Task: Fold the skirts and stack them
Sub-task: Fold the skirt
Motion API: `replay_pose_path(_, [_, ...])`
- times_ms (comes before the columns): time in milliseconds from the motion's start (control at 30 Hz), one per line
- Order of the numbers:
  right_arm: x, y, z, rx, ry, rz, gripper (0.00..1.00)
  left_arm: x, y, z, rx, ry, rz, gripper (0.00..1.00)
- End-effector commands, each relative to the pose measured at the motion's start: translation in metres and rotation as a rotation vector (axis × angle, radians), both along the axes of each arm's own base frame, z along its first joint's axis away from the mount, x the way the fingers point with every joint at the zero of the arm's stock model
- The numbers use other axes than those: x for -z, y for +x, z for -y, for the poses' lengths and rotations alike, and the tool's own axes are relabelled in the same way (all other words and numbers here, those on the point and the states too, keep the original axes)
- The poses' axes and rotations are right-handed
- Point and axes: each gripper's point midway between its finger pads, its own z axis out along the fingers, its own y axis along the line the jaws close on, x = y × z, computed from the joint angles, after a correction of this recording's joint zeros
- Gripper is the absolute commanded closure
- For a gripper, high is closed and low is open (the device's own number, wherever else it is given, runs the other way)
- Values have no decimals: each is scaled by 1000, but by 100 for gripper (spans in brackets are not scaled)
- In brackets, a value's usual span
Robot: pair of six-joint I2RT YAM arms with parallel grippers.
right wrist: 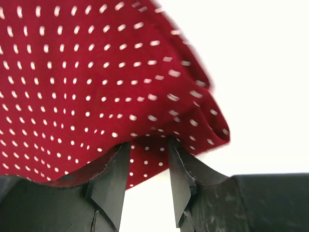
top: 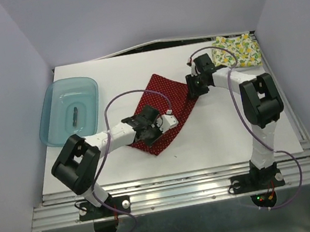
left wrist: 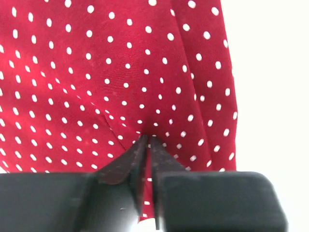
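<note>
In the top view the left arm and the right arm hide parts of the dark red skirt. A cable crosses the cream skirt at the far right corner of the table. The dark thing in the blue tray is too small to tell. In both wrist views the top and left picture edges cut off the dark red skirt.

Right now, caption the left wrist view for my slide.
Left end effector moves over the red dotted skirt.
</note>
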Motion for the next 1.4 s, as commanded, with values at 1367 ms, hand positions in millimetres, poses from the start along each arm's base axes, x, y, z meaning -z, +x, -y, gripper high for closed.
replay_pose_path(1367, [-38, 32, 20, 348, 610, 88, 91, -90, 194, 217, -288, -508, 82, 55])
